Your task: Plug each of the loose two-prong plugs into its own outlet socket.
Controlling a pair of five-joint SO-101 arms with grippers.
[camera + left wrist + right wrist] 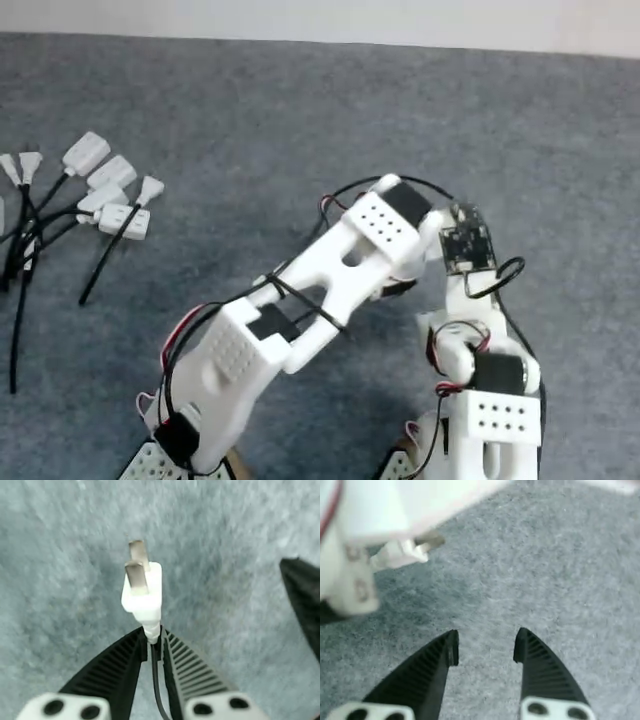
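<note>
Left wrist view, and I'm pinching the white two-prong plug (143, 592) in my left hand (154, 634). The black ribbed fingers (120, 662) are pressing together on the narrow neck where its black cord (156, 690) is coming out. The cord is running back between the fingers toward the wrist. The plug body is sticking out past the fingertips, and its two metal prongs (137, 570) are tilting up toward the camera, over the gray tabletop (60, 555) and not touching it. At the edge of this view a dark shape (302, 600) is showing, and I cannot tell what it is. Over on the right wrist view, my right hand (486, 640) is hanging spread above the tabletop, holding nothing and showing gray between its fingers. Beyond it the same plug (402, 552) is poking out beside the white bulk of my left arm (350, 575). From the high view, my left arm (300, 300) is stretching diagonally across to the middle, its wrist ending just beside my right arm (480, 340). Well apart, at the far left, a bunch of white plug and socket pieces (108, 190) is lying on black cords, and I cannot tell which are sockets.
</note>
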